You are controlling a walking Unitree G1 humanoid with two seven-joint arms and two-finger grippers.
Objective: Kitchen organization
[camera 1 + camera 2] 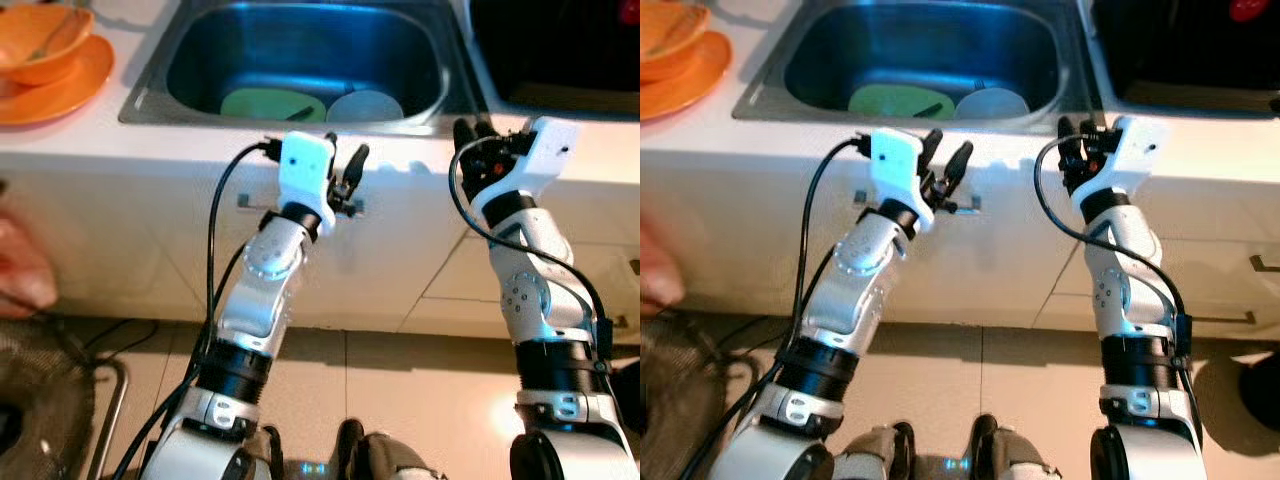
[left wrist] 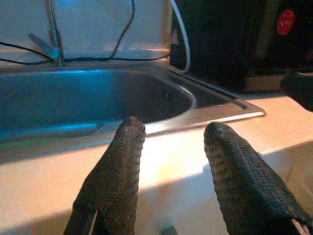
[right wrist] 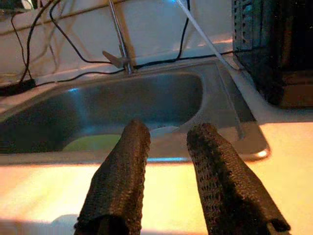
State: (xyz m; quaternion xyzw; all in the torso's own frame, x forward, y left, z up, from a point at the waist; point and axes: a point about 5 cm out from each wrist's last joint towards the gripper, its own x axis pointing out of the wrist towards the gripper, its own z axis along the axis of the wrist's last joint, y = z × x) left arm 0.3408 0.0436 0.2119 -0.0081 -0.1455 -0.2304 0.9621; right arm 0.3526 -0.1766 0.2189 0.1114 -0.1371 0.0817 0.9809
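A steel sink [image 1: 150,105] is set in the white counter. In it lie a green plate [image 1: 265,104] with a dark utensil on it and a pale round plate [image 1: 365,106]. At the counter's far left, an orange bowl [image 1: 45,45] sits on an orange plate [image 1: 70,92]. My left gripper [image 1: 345,150] is raised at the counter's front edge, below the sink, open and empty. My right gripper [image 1: 473,128] is held up by the sink's right front corner, also open with nothing between its fingers. The green plate [image 3: 93,143] shows beyond the right gripper [image 3: 169,128].
A dark appliance [image 1: 560,50] stands on the counter right of the sink. The faucet [image 3: 120,44] and loose cables run along the back wall. A person's hand [image 1: 20,270] is at the left edge, above a wire rack [image 1: 40,400]. White cabinet fronts [image 1: 1200,270] lie below the counter.
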